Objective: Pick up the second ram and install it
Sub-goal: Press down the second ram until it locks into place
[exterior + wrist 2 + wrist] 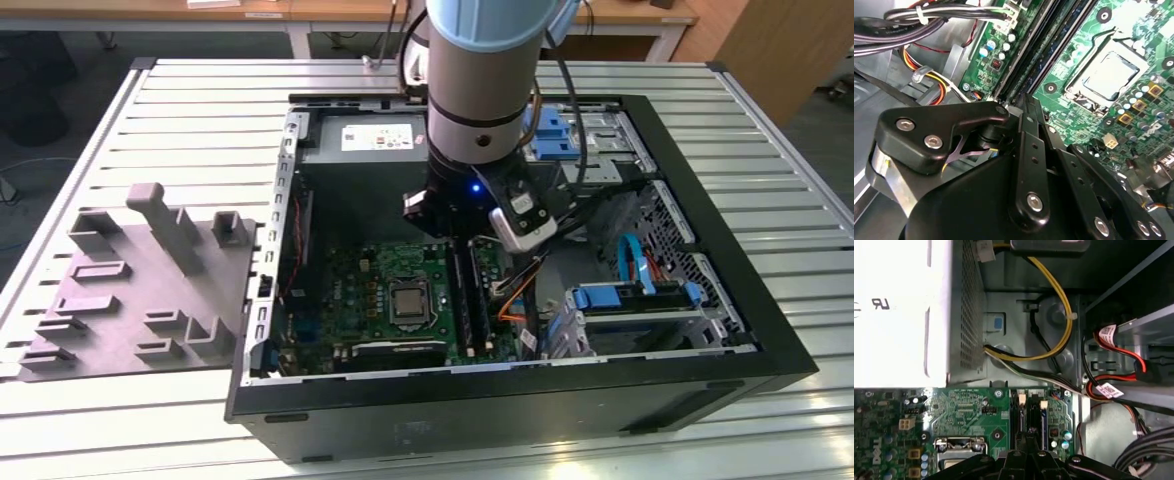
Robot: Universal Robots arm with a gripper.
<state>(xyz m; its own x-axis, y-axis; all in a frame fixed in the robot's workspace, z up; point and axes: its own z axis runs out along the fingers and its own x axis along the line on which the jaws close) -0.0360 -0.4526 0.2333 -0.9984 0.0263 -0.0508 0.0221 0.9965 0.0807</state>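
My gripper [465, 238] reaches down inside the open computer case [747, 330], low over the far end of the two black ram slots [466, 298] on the green motherboard [360, 300]. In the second wrist view its black fingers [1021, 112] are drawn together just above the slot rails [1029, 60]. In the first wrist view the gripper [1026, 447] lines up with the slot rails [1022, 420], and a blue board edge [1044, 426] stands in the neighbouring slot. The gripper body hides whatever lies under the fingertips, so I cannot tell whether the second ram is there.
The processor socket [404, 303] sits beside the slots. A power supply [899, 315] and yellow cable bundle [1064, 315] lie beyond them. Blue drive bays [641, 295] and orange cables [514, 300] crowd the exterior view's right. A grey moulded holder [134, 285] rests on the slatted table [214, 110].
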